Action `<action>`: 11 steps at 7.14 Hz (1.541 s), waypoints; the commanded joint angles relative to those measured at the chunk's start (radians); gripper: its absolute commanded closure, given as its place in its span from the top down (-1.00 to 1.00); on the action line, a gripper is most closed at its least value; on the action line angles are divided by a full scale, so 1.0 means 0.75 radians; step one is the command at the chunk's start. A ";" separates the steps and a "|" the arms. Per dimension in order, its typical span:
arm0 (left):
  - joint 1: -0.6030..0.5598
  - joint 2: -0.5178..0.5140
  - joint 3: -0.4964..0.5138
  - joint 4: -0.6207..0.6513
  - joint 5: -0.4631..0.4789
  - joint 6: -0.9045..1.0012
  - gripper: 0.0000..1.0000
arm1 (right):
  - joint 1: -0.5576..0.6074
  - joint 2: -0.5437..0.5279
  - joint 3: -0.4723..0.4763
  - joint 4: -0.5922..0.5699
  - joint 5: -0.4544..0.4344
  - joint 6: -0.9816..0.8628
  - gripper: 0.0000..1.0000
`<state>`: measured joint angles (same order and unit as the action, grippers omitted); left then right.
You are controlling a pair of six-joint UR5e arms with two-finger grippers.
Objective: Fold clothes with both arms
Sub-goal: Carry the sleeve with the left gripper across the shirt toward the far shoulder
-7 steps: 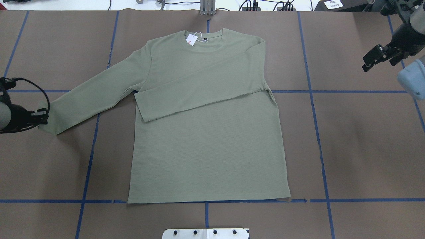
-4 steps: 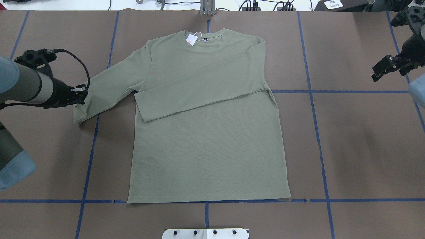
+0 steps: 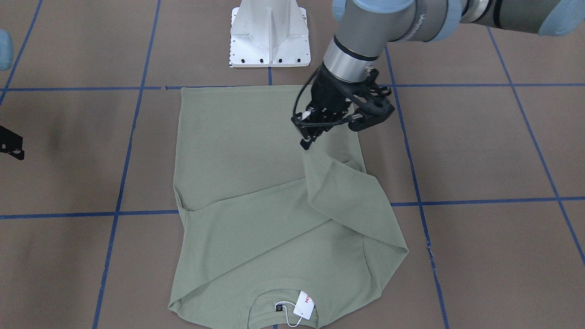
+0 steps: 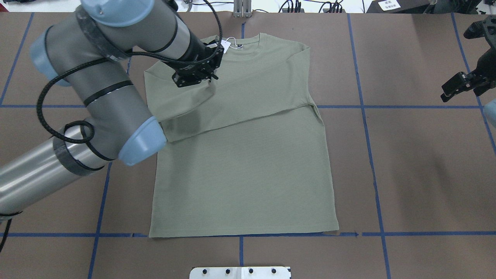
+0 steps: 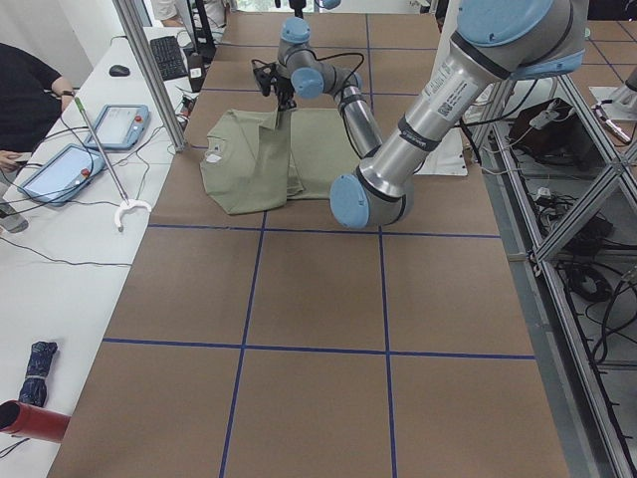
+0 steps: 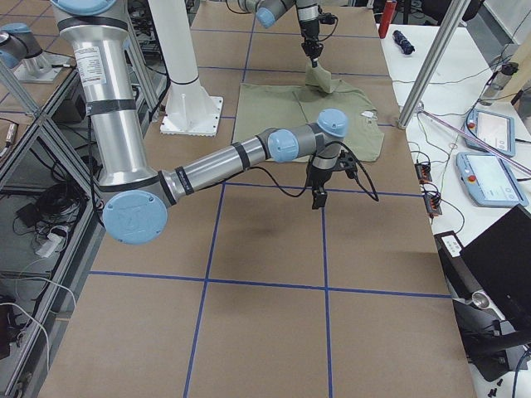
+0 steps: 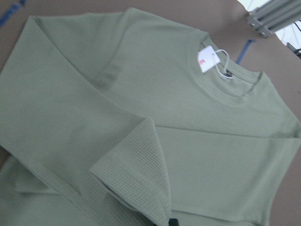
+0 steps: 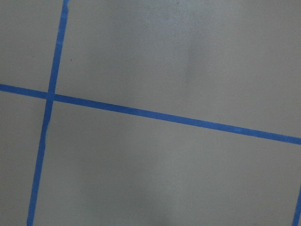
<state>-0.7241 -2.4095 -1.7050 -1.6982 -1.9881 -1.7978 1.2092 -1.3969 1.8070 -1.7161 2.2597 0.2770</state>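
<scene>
The olive-green shirt [image 4: 248, 174] lies flat, face up, collar at the far edge, with a white hang tag [image 3: 304, 305] at the collar. One sleeve [image 4: 240, 100] is folded across the chest. My left gripper [image 4: 195, 75] is shut on the cuff of the other sleeve [image 3: 347, 192] and holds it raised above the chest, near the collar. The cuff [image 7: 136, 174] hangs in the left wrist view over the shirt [image 7: 197, 117]. My right gripper [image 4: 451, 87] hovers open over bare table far to the right of the shirt, holding nothing. The right wrist view shows only table and tape.
Blue tape lines [image 4: 368, 116] grid the brown table. The white pedestal base [image 3: 269, 36] stands just beyond the shirt's hem. A side bench with tablets [image 5: 60, 169] and a seated person [image 5: 25, 90] runs along the table's far edge.
My left gripper has carried the sleeve cuff from the table's left side up and rightward over the shirt's chest. The right gripper drifted slightly right and lower.
</scene>
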 commanded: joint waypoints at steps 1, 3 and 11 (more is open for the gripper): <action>0.179 -0.198 0.267 -0.185 0.095 -0.202 -1.00 | -0.001 -0.005 0.000 -0.001 0.014 0.003 1.00; 0.227 -0.277 0.552 -0.406 0.200 -0.247 -1.00 | -0.001 -0.005 0.000 -0.001 0.014 0.009 1.00; 0.391 -0.367 0.718 -0.613 0.425 -0.050 1.00 | -0.001 0.020 0.002 0.002 0.061 0.019 1.00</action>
<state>-0.4269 -2.7294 -1.1252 -2.1179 -1.6773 -1.8940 1.2075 -1.3837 1.8079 -1.7152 2.2939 0.2914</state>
